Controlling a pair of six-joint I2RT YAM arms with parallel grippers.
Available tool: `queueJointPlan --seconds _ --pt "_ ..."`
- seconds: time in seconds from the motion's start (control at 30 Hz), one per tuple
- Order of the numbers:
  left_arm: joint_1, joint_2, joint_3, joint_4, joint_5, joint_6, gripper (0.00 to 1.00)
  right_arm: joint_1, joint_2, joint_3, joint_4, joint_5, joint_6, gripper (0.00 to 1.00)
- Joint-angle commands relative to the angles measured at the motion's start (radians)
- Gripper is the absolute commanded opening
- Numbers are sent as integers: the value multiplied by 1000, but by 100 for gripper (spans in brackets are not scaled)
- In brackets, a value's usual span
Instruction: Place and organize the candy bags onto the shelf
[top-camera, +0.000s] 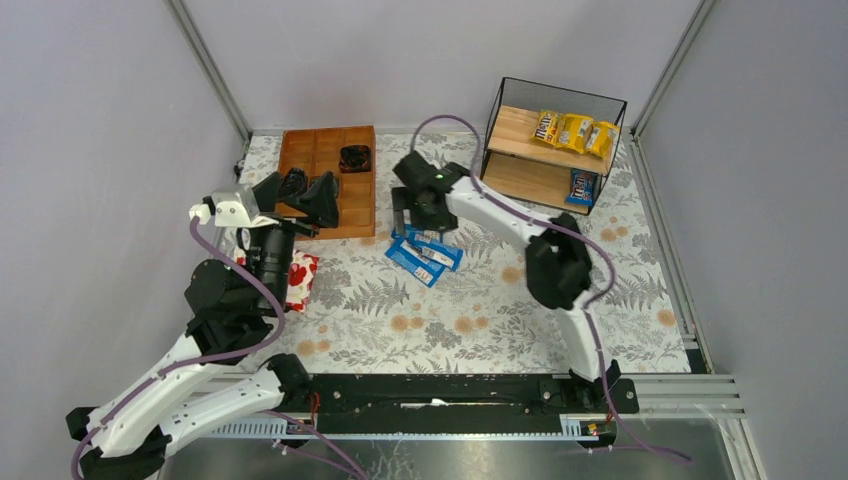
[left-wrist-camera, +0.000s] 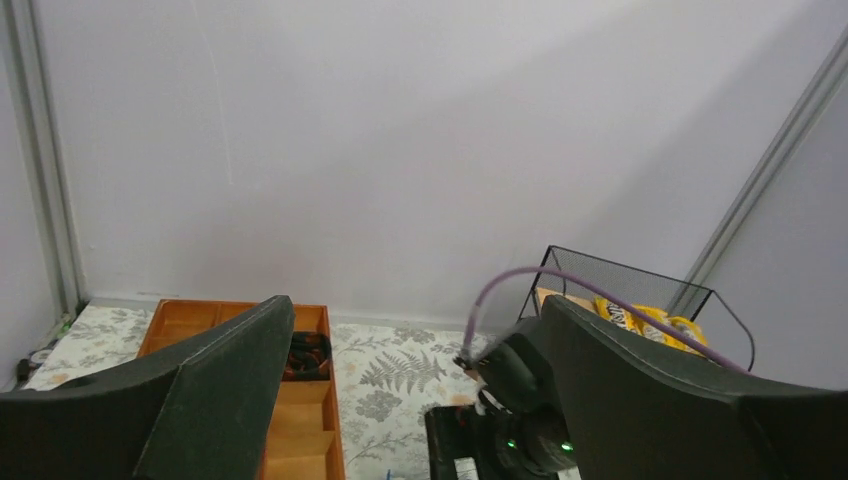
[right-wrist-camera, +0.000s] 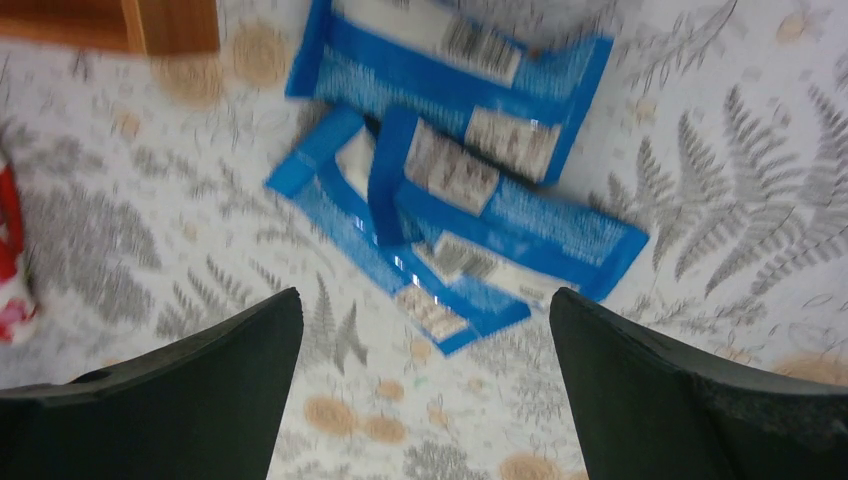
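Observation:
The shelf (top-camera: 515, 128) stands at the back right. Three yellow candy bags (top-camera: 573, 131) lie in a row on its top board, and one blue bag (top-camera: 583, 186) stands on the lower board. Three more blue bags (top-camera: 424, 255) lie overlapping on the patterned cloth at mid-table; the right wrist view shows them (right-wrist-camera: 470, 190) just ahead of the fingers. My right gripper (top-camera: 420, 215) (right-wrist-camera: 425, 340) hovers over them, open and empty. My left gripper (top-camera: 300, 195) (left-wrist-camera: 415, 370) is open and empty above the brown tray, raised and facing the back wall.
A brown wooden compartment tray (top-camera: 355, 205) with dark items in it sits at the back left. A red-and-white floral pouch (top-camera: 300, 280) lies beside the left arm. Enclosure walls ring the table, and a black rail runs along the near edge.

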Motion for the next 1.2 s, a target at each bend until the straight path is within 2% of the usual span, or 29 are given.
queueJointPlan --seconds 0.0,0.1,0.37,0.6,0.77,0.93,1.1,1.17 --pt "-4 -26 -58 75 -26 55 99 69 218 329 -321 294 17 100" --pt "-4 -57 -95 91 -20 33 99 95 298 437 -390 401 50 100" --pt "-15 -83 -141 127 -32 23 99 137 407 569 -414 526 26 99" --pt "-25 -78 -147 130 -36 23 99 148 482 628 -425 643 -24 88" --pt "-27 -65 -149 130 -31 16 99 149 487 622 -366 628 -102 82" --pt "-27 -54 -147 130 -28 15 99 161 480 587 -327 605 -195 73" --pt "-27 -40 -147 128 -24 8 99 172 385 381 -261 584 -256 57" --pt "-26 -35 -146 126 -21 2 99 176 344 283 -233 586 -277 48"
